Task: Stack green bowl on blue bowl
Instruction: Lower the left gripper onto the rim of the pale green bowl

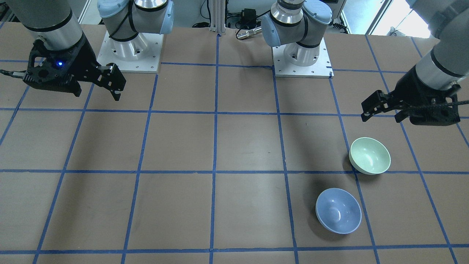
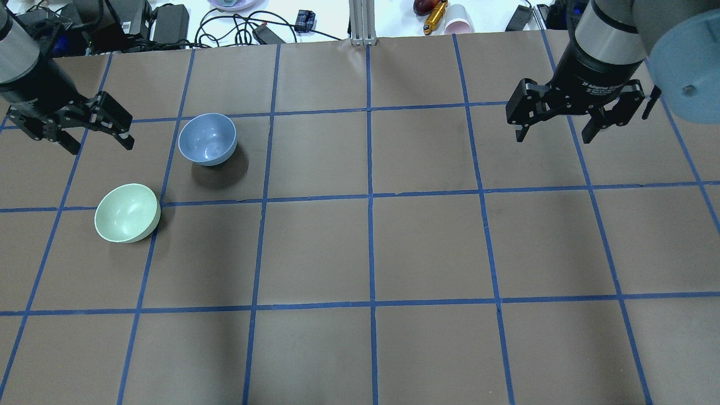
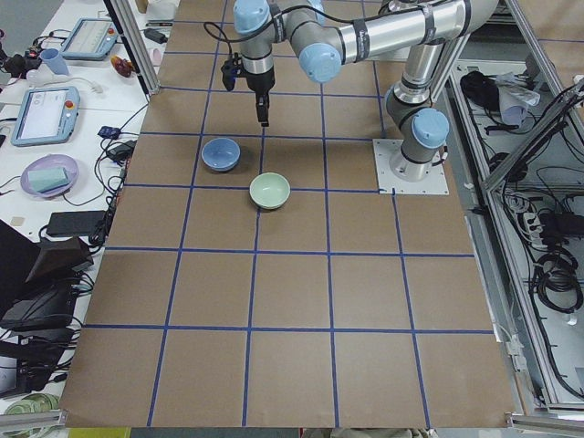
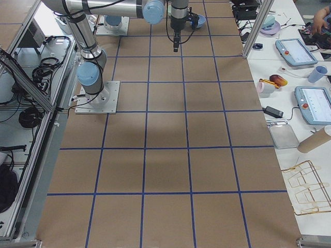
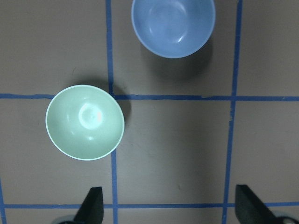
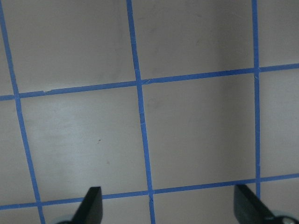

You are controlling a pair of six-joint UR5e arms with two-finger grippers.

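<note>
— How far along was it?
— Barely begun, by my reading. The left gripper (image 2: pixel 103 148) hung above the table with its jaws spread and nothing between them. The right gripper (image 2: pixel 554 138) was just as wide open and held nothing, well apart from both bowls on the other side.
— And the bowls?
— Both sat upright on the table on the robot's left, near each other but not touching. The green bowl (image 2: pixel 126 212) stood at a tape crossing. The blue bowl (image 2: pixel 207 138) stood farther from the robot and a little toward the middle. Neither was inside the other.
— So what was left?
— All of it, I'd say: grasp the green bowl, lift it, carry it across and set it into the blue bowl. The left gripper looked the likelier one for that, since its wrist camera had both bowls below it, the green one nearer its fingers.
— And the place?
— A lab. The table (image 2: pixel 427 247) was covered in a flat, matt brown sheet, and blue tape (image 2: pixel 369 247) split it into squares. Past its far edge lay pendants (image 3: pixel 41 114), cables (image 2: pixel 225 25) and a cup (image 2: pixel 457 25)
</note>
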